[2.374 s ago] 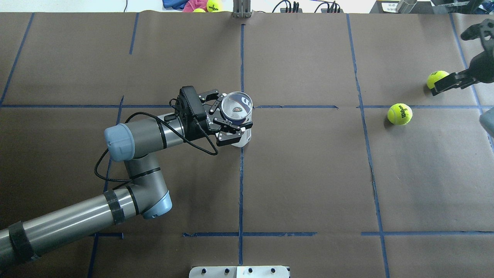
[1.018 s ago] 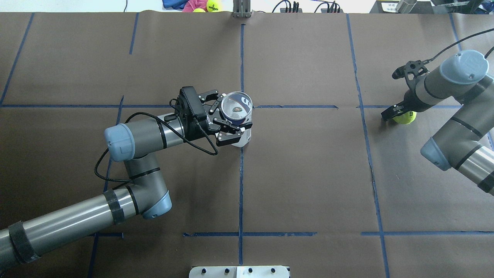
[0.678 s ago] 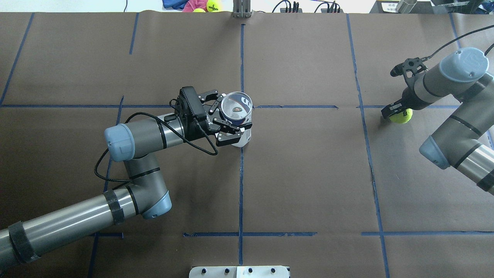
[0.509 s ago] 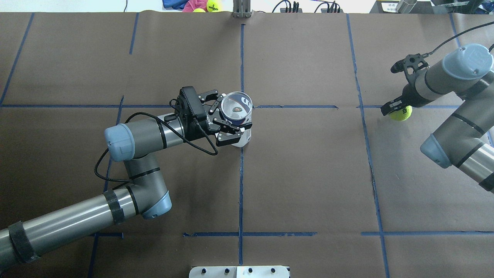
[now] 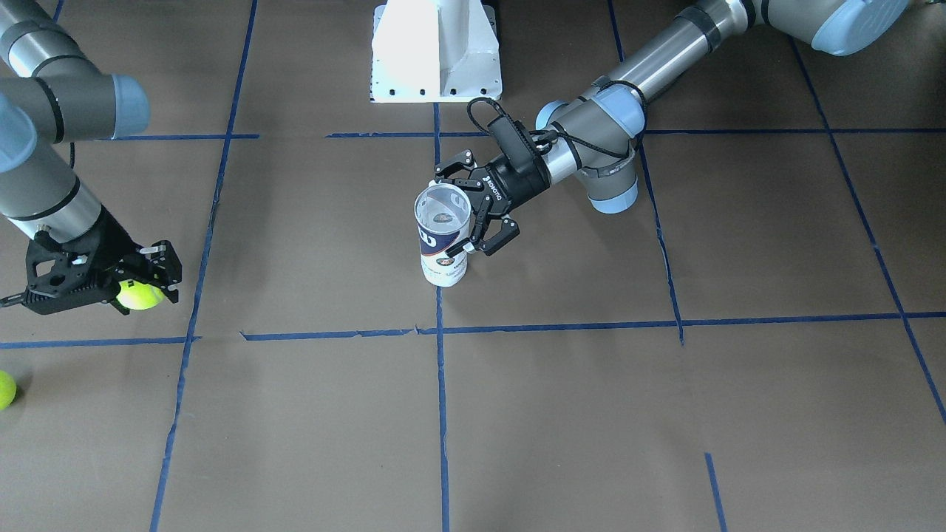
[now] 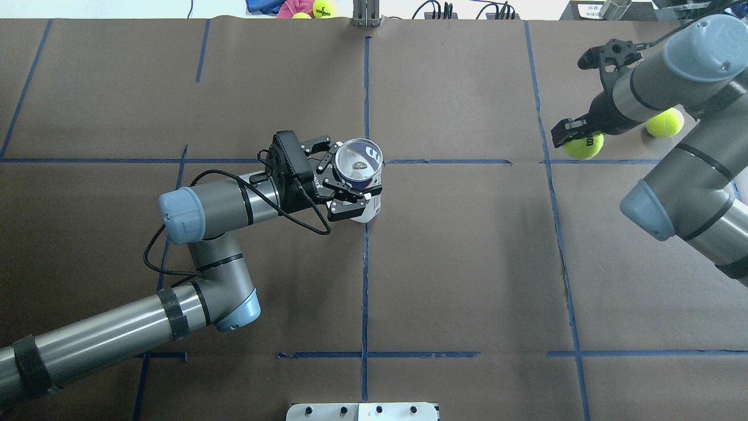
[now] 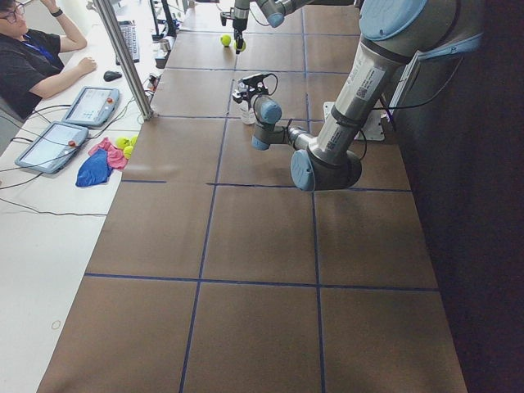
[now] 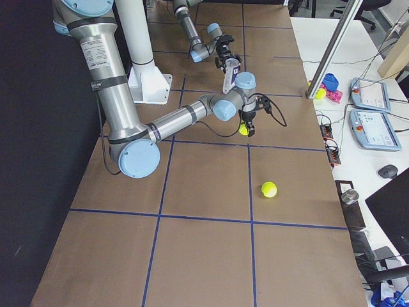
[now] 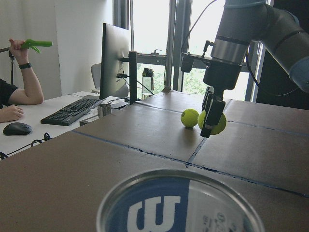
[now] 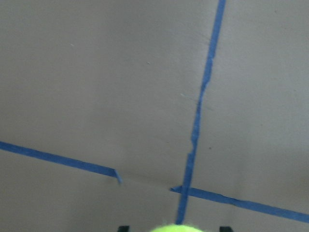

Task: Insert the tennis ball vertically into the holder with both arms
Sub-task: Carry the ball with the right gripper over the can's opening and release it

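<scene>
Since half a second ago: right gripper [image 6: 575, 135] carried toward the table's middle with the fuzzy yellow-green tennis ball [image 6: 584, 147] clamped between its black fingers; ball off the brown paper now, raised above it, as seen from the left wrist. Left side unchanged.

Right gripper closed on the ball, pointing down, near the table's right end, well apart from the can. Ball's top edge just visible at the bottom of the right wrist view, blue tape cross [image 10: 186, 188] on the paper below it.

Left gripper [image 6: 345, 175] clamped from the side on the clear plastic cylindrical can with white and navy label [image 5: 442, 247]; fingers around its upper part. Can upright, metal-rimmed mouth up, standing on the blue centre tape line near the table's middle.

Second yellow-green tennis ball [image 6: 665, 123] on the paper beyond the held one, toward the far right corner. Two more yellow-green balls with blue and pink cloths [image 7: 98, 164] off the table's far edge. Seated person in black [image 7: 33, 61] at the white desk there, two tablets [image 7: 70, 123] nearby. White pedestal base [image 5: 436, 48] at the near edge.
</scene>
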### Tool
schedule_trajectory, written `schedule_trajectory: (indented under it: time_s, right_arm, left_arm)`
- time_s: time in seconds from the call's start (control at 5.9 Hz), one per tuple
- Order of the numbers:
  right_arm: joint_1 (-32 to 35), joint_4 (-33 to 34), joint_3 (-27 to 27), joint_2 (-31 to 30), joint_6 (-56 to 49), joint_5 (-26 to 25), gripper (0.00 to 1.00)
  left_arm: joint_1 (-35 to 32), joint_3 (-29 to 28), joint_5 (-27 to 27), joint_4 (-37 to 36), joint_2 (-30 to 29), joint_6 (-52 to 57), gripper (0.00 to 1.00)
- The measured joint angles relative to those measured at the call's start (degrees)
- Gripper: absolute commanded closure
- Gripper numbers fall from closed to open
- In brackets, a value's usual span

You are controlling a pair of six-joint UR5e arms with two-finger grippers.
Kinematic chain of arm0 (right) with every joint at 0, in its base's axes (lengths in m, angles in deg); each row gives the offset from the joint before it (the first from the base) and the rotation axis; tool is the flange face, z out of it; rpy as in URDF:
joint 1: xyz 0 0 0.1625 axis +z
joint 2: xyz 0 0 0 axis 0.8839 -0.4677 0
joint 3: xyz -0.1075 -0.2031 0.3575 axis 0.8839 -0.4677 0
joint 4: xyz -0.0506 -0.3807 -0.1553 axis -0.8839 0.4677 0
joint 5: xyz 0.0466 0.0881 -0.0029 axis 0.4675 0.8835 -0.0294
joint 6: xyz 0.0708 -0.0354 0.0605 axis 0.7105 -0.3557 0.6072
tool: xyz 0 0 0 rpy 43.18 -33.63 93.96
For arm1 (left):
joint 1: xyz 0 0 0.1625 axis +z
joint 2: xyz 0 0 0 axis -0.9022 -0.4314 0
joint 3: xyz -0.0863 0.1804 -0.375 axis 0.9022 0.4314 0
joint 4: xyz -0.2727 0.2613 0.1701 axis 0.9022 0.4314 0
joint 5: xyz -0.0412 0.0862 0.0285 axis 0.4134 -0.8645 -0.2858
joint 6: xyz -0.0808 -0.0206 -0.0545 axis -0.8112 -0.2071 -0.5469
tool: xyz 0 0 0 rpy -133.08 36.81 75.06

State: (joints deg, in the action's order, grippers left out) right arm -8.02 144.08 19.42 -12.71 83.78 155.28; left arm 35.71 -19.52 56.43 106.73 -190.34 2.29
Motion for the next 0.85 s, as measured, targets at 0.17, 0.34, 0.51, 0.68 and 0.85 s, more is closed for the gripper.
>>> schedule_trajectory:
  time_s: [0.17, 0.34, 0.51, 0.68, 0.85]
  right_arm:
    - [-1.25, 8.87, 3.28, 5.61, 3.30, -0.03, 0.98]
    - [-3.04, 15.79, 5.53, 11.31, 8.25, -0.13, 0.98]
    - [-5.26, 19.55, 6.44, 16.83, 14.94, -0.66, 0.98]
    - [-7.45, 23.11, 6.54, 22.46, 20.24, -1.63, 0.96]
    - [-9.45, 26.35, 6.07, 27.27, 23.38, -2.65, 0.93]
  left_arm:
    - [0.00, 0.11, 0.00, -0.64, -0.12, 0.00, 0.03]
    - [0.00, 0.12, 0.00, -0.97, -0.15, 0.00, 0.03]
    - [0.00, 0.11, 0.00, -1.08, -0.17, 0.00, 0.03]
    - [0.00, 0.10, 0.00, -1.09, -0.16, 0.00, 0.03]
    - [0.00, 0.09, 0.00, -1.05, -0.14, 0.00, 0.03]
